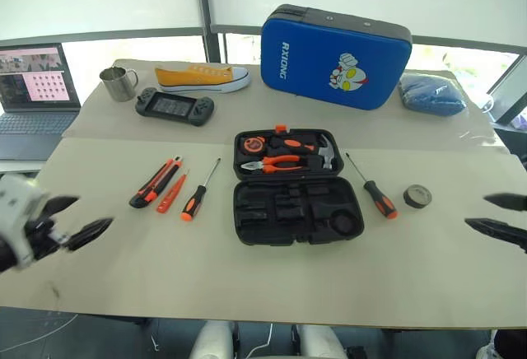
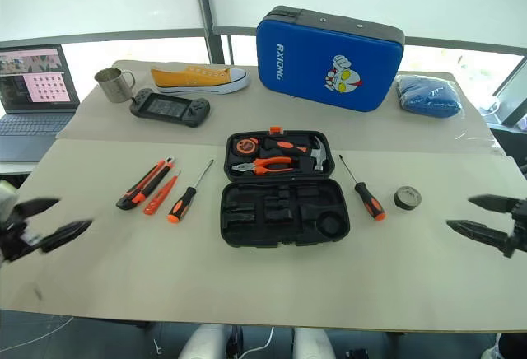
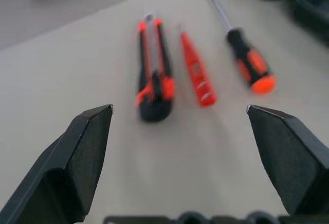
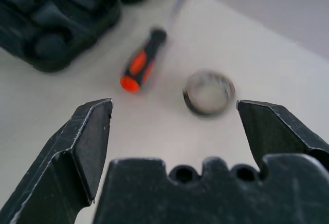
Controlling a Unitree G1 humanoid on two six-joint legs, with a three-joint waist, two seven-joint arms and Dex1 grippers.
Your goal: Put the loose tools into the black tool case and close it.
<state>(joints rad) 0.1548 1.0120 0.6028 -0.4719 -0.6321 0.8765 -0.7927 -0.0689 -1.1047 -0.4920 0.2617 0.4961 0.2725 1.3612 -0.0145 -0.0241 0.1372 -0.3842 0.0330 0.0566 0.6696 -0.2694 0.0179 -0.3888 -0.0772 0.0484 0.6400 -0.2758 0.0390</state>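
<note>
Black tool case [image 1: 296,211] open on table; loose tools [image 1: 169,186] outside.

The laptop [image 1: 33,95] runs off the head view's left edge, its screen content too small to read. The right pincer [image 1: 504,218] is cut by the right edge — just two fingertips show. In the left wrist view the utility knife [image 3: 153,75] and small orange screwdriver [image 3: 197,73] are blurred; the black tool case [image 4: 56,18] is cropped and soft in the right wrist view — slots indistinct
</note>
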